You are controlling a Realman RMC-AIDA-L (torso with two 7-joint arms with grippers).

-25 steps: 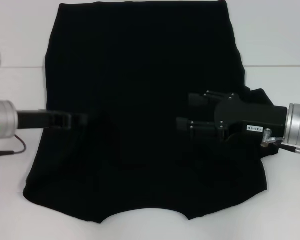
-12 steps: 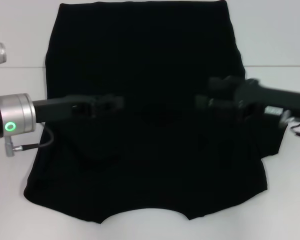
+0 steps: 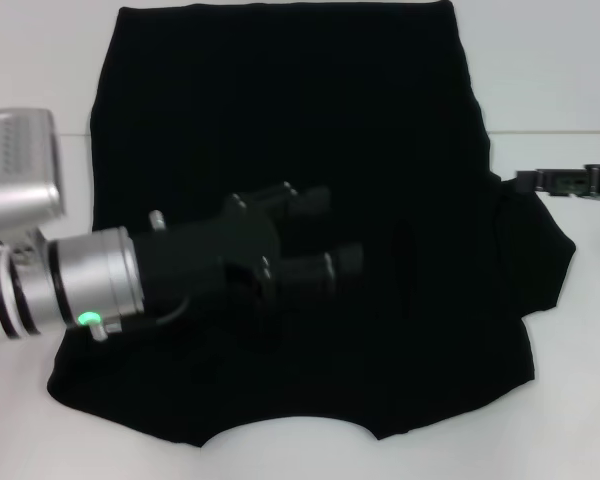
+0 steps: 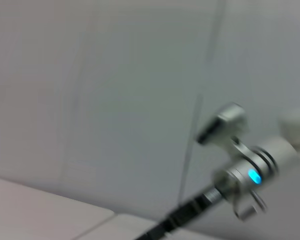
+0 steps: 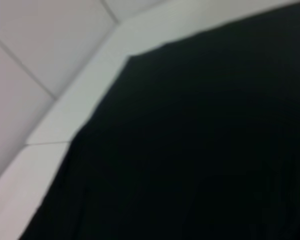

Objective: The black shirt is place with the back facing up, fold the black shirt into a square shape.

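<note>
Left gripper [image 3: 325, 232] hangs over the middle of the black shirt [image 3: 280, 120], its silver wrist reaching in from the table's left edge. Two dark finger pieces point toward the right with a gap showing between them, so it reads as released, holding no fabric; dark on dark, though, the fingertips blur into the cloth beneath, but they are well above it and do not touch it.

Right gripper [image 3: 565, 181] is only a thin black bar at the table's right edge, cut off by the picture's border. Its tip lies just beside the bulging right sleeve of the shirt. Whether its fingers are parted or closed I cannot tell.

On the white table [image 3: 550, 80] the shirt lies spread flat and covers most of the middle of it. Its straight hem lies toward the far edge, and the curved neckline lies at the near edge, fully in view. Folds and seams inside the black area are almost impossible to make out.

From the right wrist view comes only a broad black stretch of the shirt [image 5: 200, 150] against the pale table, none of the fingers. From the left wrist view comes a blurred pale wall and, farther off, the other arm's silver wrist with a blue light.
</note>
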